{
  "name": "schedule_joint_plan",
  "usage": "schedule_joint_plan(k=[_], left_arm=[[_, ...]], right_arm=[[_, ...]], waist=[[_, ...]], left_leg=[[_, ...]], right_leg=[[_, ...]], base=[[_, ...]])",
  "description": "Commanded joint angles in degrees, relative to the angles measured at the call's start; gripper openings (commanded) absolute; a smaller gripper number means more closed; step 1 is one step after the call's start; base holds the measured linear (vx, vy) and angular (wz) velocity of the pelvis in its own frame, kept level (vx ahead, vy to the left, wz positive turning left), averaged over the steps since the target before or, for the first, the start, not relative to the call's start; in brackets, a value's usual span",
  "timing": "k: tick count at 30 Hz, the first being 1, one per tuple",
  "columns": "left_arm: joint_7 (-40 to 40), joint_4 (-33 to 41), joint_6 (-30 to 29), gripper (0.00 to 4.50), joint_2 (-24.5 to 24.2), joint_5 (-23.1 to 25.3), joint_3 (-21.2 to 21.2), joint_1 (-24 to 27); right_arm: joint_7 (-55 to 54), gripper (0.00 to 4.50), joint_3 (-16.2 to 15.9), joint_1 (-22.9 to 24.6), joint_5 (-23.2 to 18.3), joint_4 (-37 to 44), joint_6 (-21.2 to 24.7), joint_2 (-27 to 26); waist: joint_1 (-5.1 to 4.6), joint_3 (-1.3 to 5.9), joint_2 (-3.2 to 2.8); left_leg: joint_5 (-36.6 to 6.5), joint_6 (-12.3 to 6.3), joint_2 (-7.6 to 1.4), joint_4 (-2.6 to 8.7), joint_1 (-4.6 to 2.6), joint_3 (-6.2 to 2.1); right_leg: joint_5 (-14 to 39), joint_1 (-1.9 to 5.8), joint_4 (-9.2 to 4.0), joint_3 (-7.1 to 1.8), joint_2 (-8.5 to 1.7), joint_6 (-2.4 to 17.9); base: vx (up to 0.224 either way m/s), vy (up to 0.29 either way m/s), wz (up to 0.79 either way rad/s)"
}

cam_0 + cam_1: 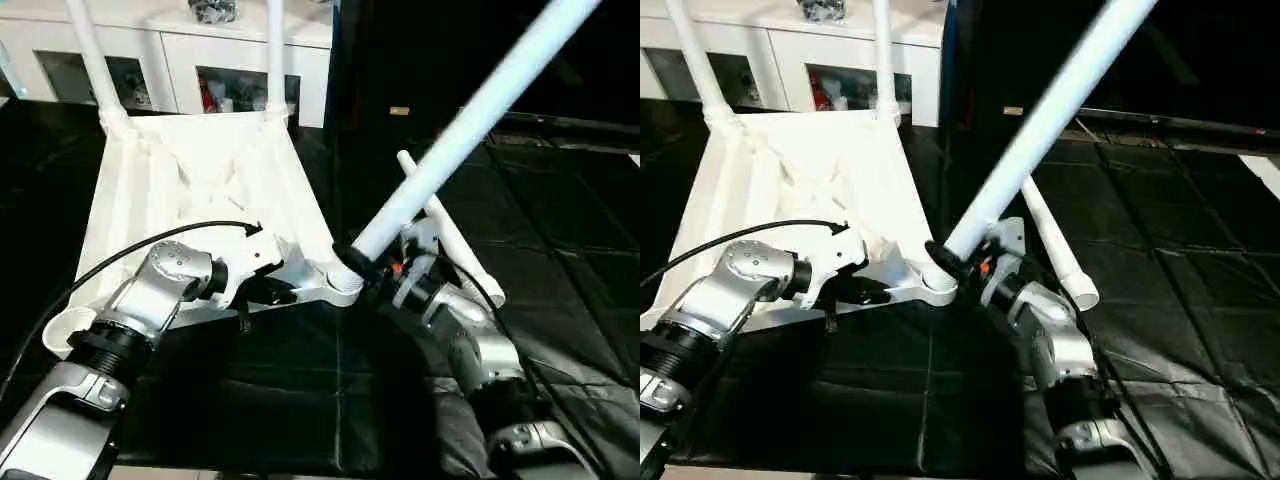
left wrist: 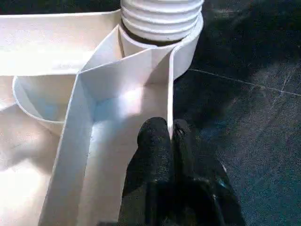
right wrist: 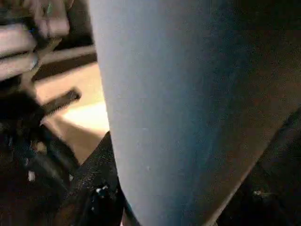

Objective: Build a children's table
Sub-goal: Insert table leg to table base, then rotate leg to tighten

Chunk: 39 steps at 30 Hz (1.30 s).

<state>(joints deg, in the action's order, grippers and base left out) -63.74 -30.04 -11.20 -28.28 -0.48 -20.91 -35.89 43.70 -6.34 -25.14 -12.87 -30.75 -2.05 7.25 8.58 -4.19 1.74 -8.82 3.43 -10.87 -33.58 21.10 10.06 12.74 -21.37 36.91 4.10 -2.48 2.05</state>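
On your left you see the table top lying upside down on the black floor mat, with its ribbed underside facing up. Two legs already stand in the far corner sockets: the far left leg and the far right leg, both upright in front of the white cabinet. The near left corner socket shows beside your left forearm and has no leg in it.

Your left gripper is at the near edge of the top, close to the near right corner. In the left wrist view its fingers are pressed together on the thin rim wall of the top, one finger on each side.

Next to it is the near right corner socket. The third leg goes from this socket up and to the right, clearly tilted, and its threaded end sits at the socket.

Your right gripper is clamped on the low part of this leg, just above the socket.

Behind your right arm the fourth leg lies flat on the mat.
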Motion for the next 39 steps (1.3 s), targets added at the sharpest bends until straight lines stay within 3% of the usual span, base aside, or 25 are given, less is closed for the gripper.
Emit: schedule_joint_plan(k=[1,3,4,5,8,13,16,18,23,24,28,33,39], left_arm=[[3.7,-1.1,0.8,0.00,-1.5,2.4,2.2,-3.1],[3.7,-1.3,1.0,0.00,-1.5,2.6,2.2,-3.1],[3.9,-1.5,1.2,0.00,-1.4,2.7,2.2,-3.1],[4.0,-1.5,1.3,0.00,-1.5,2.7,2.2,-3.0],[3.8,-1.0,1.6,0.00,-1.6,2.6,2.3,-2.6],[-0.3,1.8,3.1,0.00,-2.9,1.5,1.6,-0.9],[-1.6,2.3,4.3,0.00,-3.4,1.5,1.1,-0.6],[-4.4,2.6,6.0,0.00,-4.0,1.4,0.2,-0.5],[-7.3,1.5,7.6,0.00,-4.8,2.3,-1.5,-1.6],[-7.5,1.4,7.8,0.00,-4.9,2.5,-1.7,-1.6],[-8.5,0.9,8.3,0.00,-5.4,3.0,-2.2,-2.1],[-9.9,0.7,8.5,0.00,-5.5,3.0,-2.0,-2.3],[-9.4,-2.6,8.7,0.00,-5.2,3.8,-1.7,-4.2]], right_arm=[[2.5,1.93,-4.8,3.3,5.8,-3.3,2.4,2.5],[3.0,1.93,-5.9,2.9,7.0,-3.4,2.4,3.1],[3.7,1.93,-6.4,2.5,7.3,-3.7,2.8,3.0],[4.3,1.93,-6.6,2.1,7.2,-4.0,3.0,2.9],[5.0,1.93,-6.9,1.3,7.1,-5.1,2.8,2.5],[5.7,1.93,-4.9,-2.7,4.7,-10.0,2.9,0.6],[6.5,1.93,-4.7,-3.9,4.4,-11.2,2.7,0.3],[10.2,1.93,-4.9,-5.4,4.1,-13.0,2.8,0.4],[18.9,1.93,-8.7,-5.4,5.1,-12.5,3.1,2.1],[19.6,1.93,-9.0,-5.2,5.0,-12.3,3.3,2.3],[23.1,1.93,-11.0,-4.1,5.8,-11.7,2.9,3.3],[24.9,1.93,-11.4,-3.3,6.2,-12.6,1.9,3.4],[24.0,1.93,-10.3,-2.9,5.3,-12.4,2.2,2.5]], waist=[[-0.44,3.87,-0.95],[-0.52,3.83,-0.97],[-0.59,3.81,-0.56],[-0.54,3.79,-0.69],[-0.68,3.81,-0.35],[-1.15,3.73,-0.49],[-1.25,3.86,-0.51],[-1.60,4.05,-0.53],[-1.59,4.07,-0.39],[-1.40,4.12,-0.60],[-1.01,4.09,-0.39],[-0.93,4.02,-0.28],[-0.76,4.26,-0.39]], left_leg=[[-17.9,2.32,-3.18,4.31,-1.35,-1.55],[-18.1,2.18,-3.21,4.35,-1.40,-1.53],[-18.3,2.04,-3.22,4.38,-1.43,-1.51],[-18.2,1.96,-3.18,4.34,-1.37,-1.53],[-18.4,1.76,-3.32,4.41,-1.41,-1.49],[-19.5,2.04,-3.27,4.54,-1.31,-1.69],[-18.8,1.98,-3.33,4.53,-1.22,-1.65],[-17.1,1.62,-3.26,4.43,-1.03,-1.48],[-15.9,0.91,-3.39,4.36,-1.14,-1.29],[-15.8,0.89,-3.46,4.33,-1.28,-1.26],[-17.0,1.33,-3.57,4.55,-1.46,-1.24],[-20.3,2.30,-3.63,4.78,-1.89,-1.40],[-19.6,2.40,-3.57,4.89,-2.06,-1.39]], right_leg=[[17.0,1.43,-5.99,-3.98,-6.91,8.7],[17.8,1.31,-6.09,-3.98,-6.81,8.4],[18.5,1.31,-6.14,-3.94,-6.82,8.3],[18.8,1.34,-6.16,-3.97,-6.92,8.2],[19.0,1.19,-6.23,-4.01,-6.92,8.3],[20.7,1.23,-6.31,-3.91,-7.01,8.4],[18.8,1.32,-6.12,-4.03,-7.02,8.8],[14.3,1.56,-5.61,-3.97,-6.76,10.0],[11.8,1.59,-5.35,-3.87,-6.58,10.5],[11.4,1.53,-5.29,-3.85,-6.65,10.7],[12.1,1.52,-5.42,-3.82,-6.72,10.5],[16.8,1.35,-5.98,-3.91,-7.07,10.0],[15.2,1.49,-5.96,-3.91,-6.96,10.0]], base=[[0.000,0.000,0.00],[0.000,0.000,0.00],[0.000,0.000,0.00],[0.000,0.000,0.00],[0.000,0.000,0.00],[0.000,0.000,0.00],[0.000,0.000,0.00],[0.000,0.000,0.00],[0.000,0.000,0.00],[0.000,0.000,0.00],[0.000,0.000,0.00],[0.000,0.000,0.00],[0.000,0.000,0.00]])
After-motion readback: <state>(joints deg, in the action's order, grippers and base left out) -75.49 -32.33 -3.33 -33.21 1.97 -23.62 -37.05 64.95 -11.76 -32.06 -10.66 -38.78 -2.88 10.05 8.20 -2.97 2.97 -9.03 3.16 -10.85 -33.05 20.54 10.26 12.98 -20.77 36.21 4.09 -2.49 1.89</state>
